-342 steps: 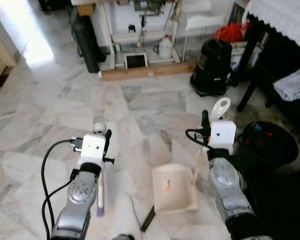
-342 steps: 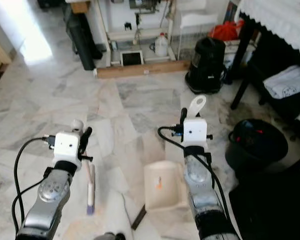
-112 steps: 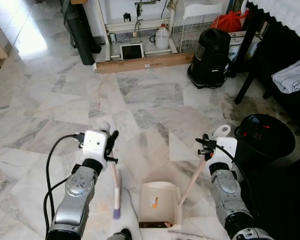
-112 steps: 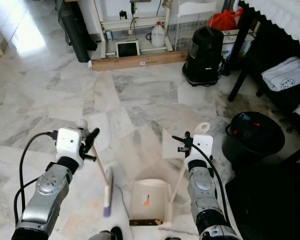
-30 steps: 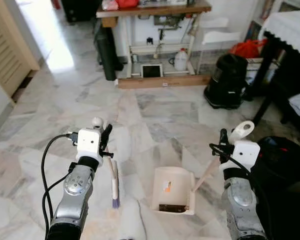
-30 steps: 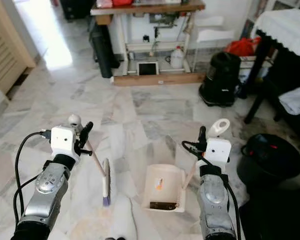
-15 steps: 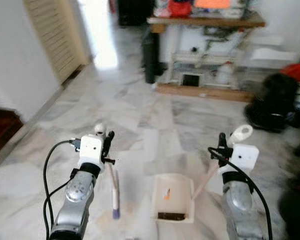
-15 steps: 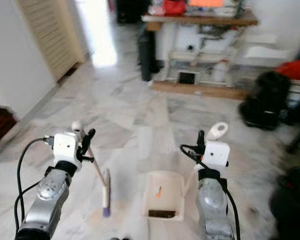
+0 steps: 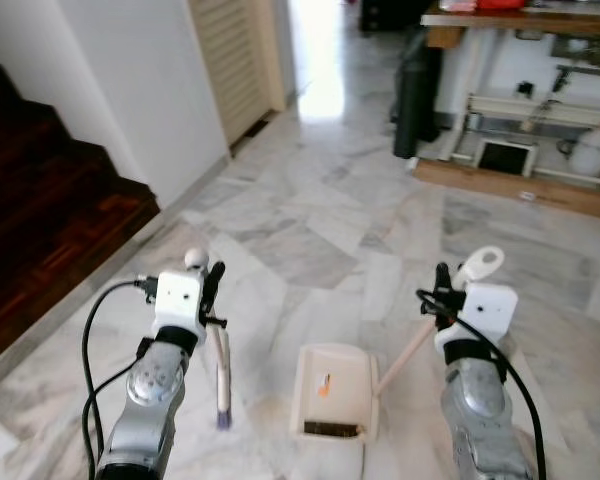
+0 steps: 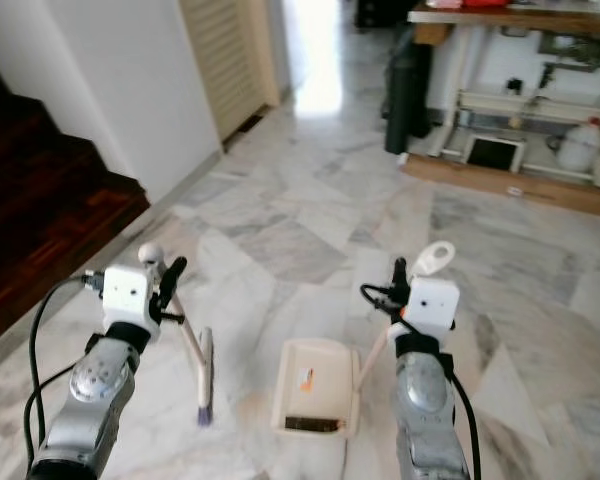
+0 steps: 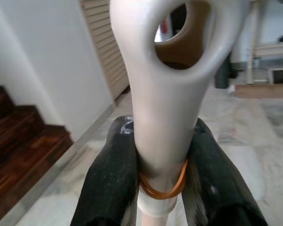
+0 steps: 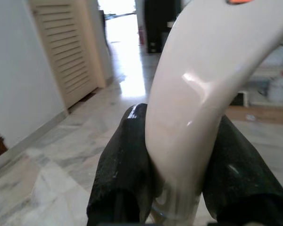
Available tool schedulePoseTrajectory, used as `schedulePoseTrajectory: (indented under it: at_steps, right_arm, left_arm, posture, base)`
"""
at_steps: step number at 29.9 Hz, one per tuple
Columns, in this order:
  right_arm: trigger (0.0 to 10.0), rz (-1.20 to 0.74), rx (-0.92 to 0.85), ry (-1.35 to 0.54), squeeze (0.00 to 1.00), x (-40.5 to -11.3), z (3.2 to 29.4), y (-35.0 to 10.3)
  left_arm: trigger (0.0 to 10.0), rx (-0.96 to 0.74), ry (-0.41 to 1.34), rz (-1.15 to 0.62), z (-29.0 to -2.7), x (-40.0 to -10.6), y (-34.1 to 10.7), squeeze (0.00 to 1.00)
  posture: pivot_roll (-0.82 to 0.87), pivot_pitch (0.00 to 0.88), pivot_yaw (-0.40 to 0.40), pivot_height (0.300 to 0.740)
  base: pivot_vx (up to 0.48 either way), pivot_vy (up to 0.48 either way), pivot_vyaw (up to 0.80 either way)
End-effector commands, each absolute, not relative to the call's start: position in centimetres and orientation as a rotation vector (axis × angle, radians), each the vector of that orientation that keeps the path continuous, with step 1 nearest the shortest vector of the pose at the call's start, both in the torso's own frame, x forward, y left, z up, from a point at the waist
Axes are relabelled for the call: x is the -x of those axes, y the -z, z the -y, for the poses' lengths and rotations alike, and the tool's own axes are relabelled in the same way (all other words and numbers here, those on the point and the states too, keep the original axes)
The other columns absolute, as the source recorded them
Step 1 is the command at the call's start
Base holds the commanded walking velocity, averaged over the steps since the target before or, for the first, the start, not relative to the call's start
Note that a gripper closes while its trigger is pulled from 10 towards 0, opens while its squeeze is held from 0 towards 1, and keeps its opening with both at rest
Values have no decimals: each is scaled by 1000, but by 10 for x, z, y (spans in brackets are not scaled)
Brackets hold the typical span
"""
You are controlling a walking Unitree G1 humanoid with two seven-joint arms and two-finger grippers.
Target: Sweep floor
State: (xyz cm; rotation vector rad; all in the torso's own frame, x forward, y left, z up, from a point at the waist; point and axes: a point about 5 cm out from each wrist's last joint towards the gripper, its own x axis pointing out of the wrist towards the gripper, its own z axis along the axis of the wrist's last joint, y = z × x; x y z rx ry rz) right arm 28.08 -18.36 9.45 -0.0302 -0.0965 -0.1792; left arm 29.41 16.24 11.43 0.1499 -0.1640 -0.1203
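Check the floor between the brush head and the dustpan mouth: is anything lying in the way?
Nothing visible does. The brush, held by the left gripper, hangs left of the dustpan, held by the right gripper. Between them is bare marble floor.

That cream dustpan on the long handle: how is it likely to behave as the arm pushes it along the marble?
The dustpan looks like thin moulded plastic, so probably light and stiff. On the polished floor it would likely slide easily. Held by the right gripper only at the handle's top, it may twist or tip if its lip catches.
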Motion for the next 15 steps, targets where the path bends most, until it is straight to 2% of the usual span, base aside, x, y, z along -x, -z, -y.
schedulePoseTrajectory:
  at_steps: [1, 12, 15]
  right_arm:
    - [10000, 155, 13, 145, 0, -286, 174, -109]
    - [10000, 145, 12, 125, 0, -290, 171, -110]
    - [10000, 140, 10, 123, 0, -290, 170, -109]
  left_arm:
    - [10000, -176, 82, 202, -170, -294, -123, 0]
    - [10000, -169, 62, 192, -171, -292, -121, 0]
    - [10000, -167, 57, 187, -171, -292, -121, 0]
  posture:
    - [34, 37, 74, 740]
    - [39, 27, 55, 740]
    - [39, 27, 55, 740]
  base:
    - [0, 0, 800]
    - [0, 0, 800]
    - [0, 0, 296]
